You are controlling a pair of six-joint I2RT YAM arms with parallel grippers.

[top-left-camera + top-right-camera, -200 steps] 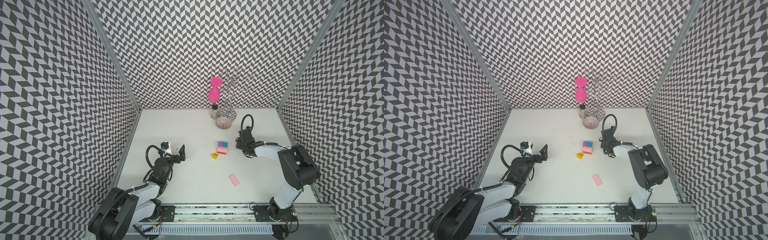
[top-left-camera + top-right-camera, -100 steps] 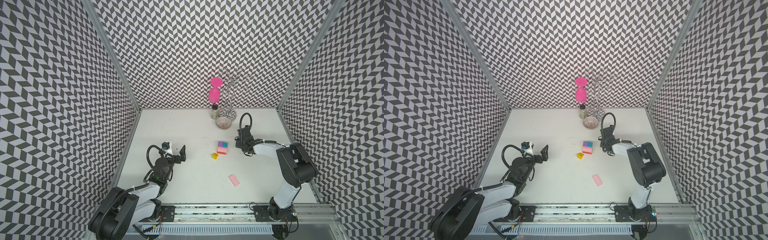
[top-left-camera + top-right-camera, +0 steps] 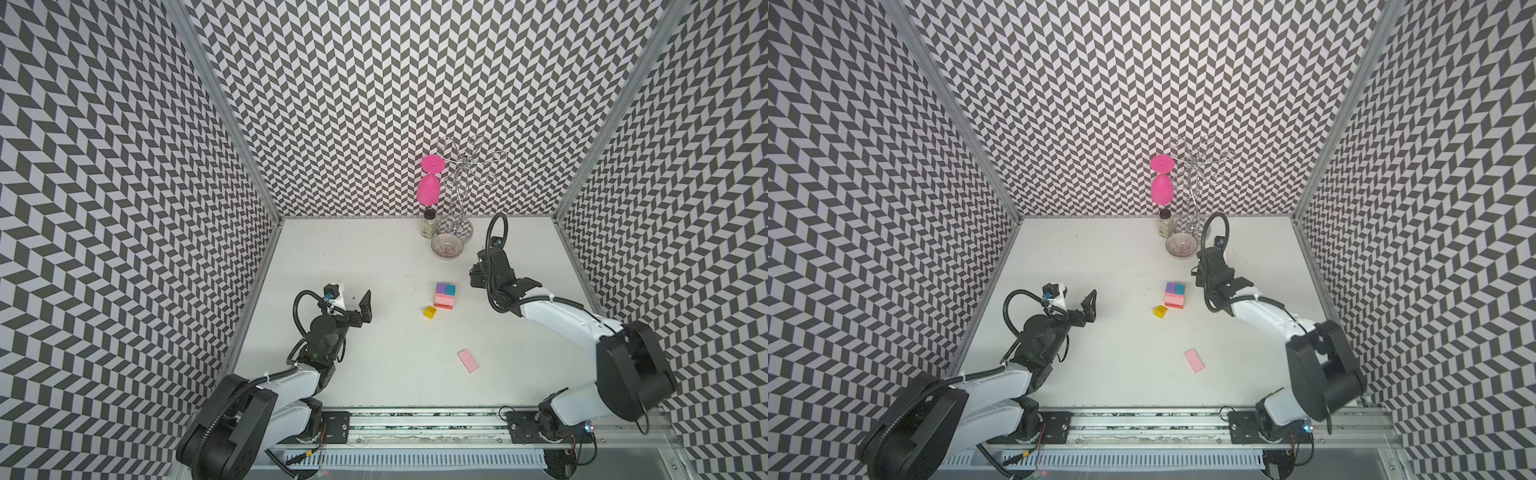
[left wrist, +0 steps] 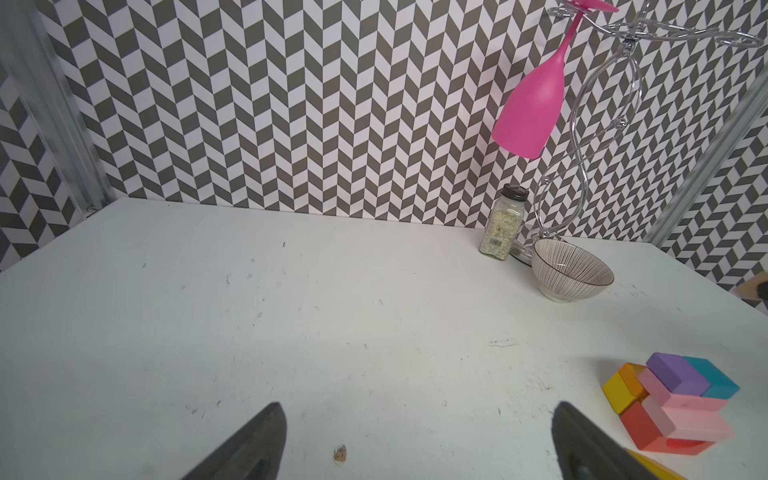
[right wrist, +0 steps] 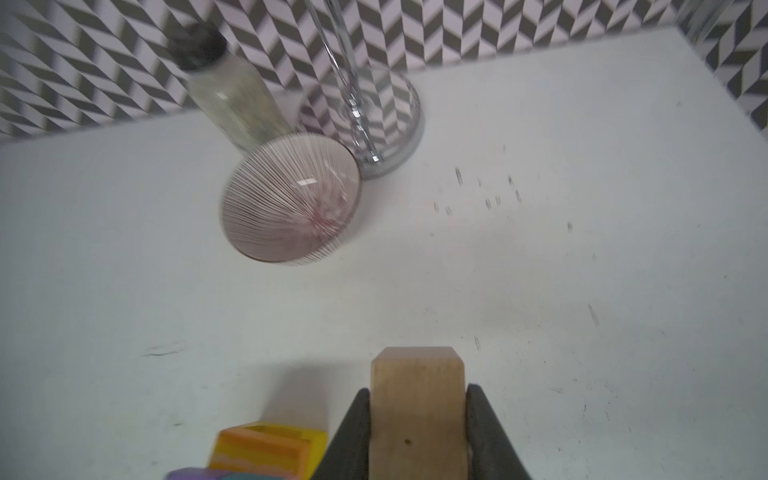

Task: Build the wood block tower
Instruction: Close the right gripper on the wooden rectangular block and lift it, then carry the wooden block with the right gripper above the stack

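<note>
Tower part-built: the stack of painted wooden blocks [image 3: 444, 296] has purple and teal cubes over pink slabs on a red-orange base. Not yet placed: yellow cube [image 3: 430, 311] just beside the stack, and loose pink slab [image 3: 468, 360] well apart from both grippers.

Right gripper [image 5: 417, 392] clamps a plain oblong wood block [image 5: 417, 419], with the stack close at its side. The block's long axis runs along the fingers, free end pointing toward the ribbed bowl [image 5: 291, 203].

Left gripper [image 4: 417, 415] is spread wide and empty.

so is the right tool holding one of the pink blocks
No, in the right wrist view the right tool is clamped on a plain wood block, not a pink one.
</note>
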